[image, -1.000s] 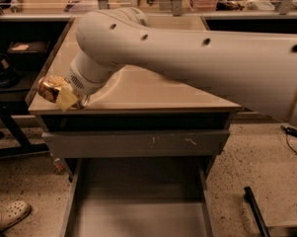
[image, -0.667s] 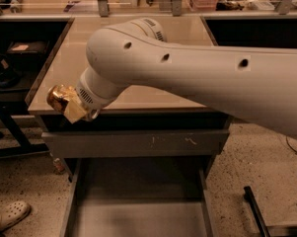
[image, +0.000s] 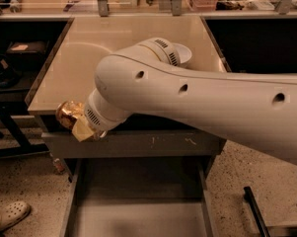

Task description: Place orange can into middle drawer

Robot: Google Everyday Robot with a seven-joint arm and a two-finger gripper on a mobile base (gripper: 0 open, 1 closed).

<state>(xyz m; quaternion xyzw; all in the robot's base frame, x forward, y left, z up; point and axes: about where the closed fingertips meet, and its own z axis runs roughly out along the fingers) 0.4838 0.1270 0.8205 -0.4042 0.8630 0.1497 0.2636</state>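
Observation:
My gripper (image: 78, 123) is at the front left edge of the table, just past the edge, and is shut on the orange can (image: 69, 113), a golden-orange shiny can held on its side. The pale fingers (image: 85, 131) wrap its lower right side. The middle drawer (image: 138, 216) is pulled open below, a wide grey tray with a flat floor and low side walls. The can hangs above and left of the drawer's left wall. My big white arm (image: 197, 102) crosses the view from the right.
A white bowl (image: 183, 53) sits on the beige table top (image: 89, 58), partly behind my arm. A grey drawer front with scratch marks (image: 138, 144) is below the table edge. A shoe (image: 7, 217) lies on the floor at left. A dark bar (image: 254, 211) lies at right.
My arm has swung toward the front and downward, carrying the can from over the table's left front corner to just past the front edge, lower and a little to the right.

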